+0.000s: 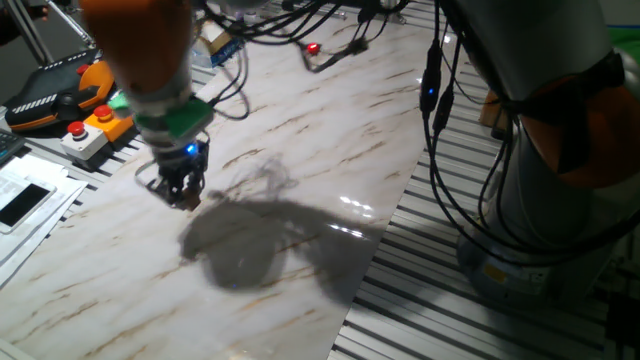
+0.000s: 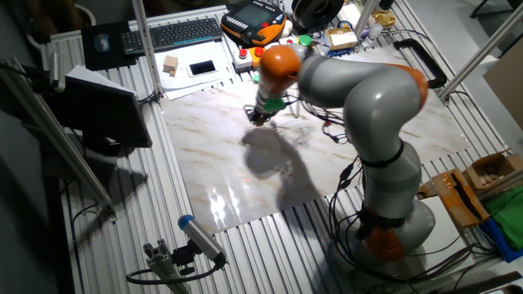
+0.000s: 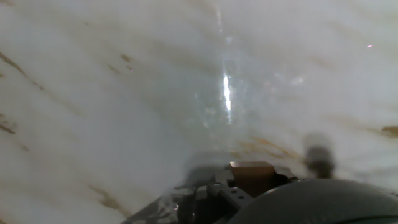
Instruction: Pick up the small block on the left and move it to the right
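The small wooden block (image 3: 252,174) is held tight in the closed hand (image 1: 182,192), just above the marble surface (image 1: 300,150). Next, it must be lowered to the table and let go.

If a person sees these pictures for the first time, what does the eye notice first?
The big grey and orange robot arm stands out first, bending over the marble table. Its gripper hangs low near the table's far left side, with a dark shadow beside it. In the hand view, a small brown block shows between the fingers.
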Controlling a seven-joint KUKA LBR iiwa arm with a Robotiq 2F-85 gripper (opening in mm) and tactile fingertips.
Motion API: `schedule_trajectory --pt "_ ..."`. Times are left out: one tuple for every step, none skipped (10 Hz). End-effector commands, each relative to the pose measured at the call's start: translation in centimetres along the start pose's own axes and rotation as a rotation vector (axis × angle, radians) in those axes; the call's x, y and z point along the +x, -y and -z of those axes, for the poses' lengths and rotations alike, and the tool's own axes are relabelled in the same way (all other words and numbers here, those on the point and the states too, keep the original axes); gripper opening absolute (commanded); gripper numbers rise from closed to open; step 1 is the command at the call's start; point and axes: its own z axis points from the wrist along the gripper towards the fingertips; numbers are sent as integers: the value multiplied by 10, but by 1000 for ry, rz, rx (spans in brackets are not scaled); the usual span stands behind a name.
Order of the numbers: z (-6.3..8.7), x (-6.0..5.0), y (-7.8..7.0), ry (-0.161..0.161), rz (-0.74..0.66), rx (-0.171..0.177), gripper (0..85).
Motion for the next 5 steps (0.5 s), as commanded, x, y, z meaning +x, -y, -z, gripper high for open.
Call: schedule_trajectory --pt "0 -1 2 -2 -129 20 7" --pt "-1 -1 3 -4 -186 33 7" --pt "-2 -2 3 -2 -234 38 7" --pt "-3 -3 5 -3 -260 40 7" --pt "-8 -3 5 -6 -266 34 7"
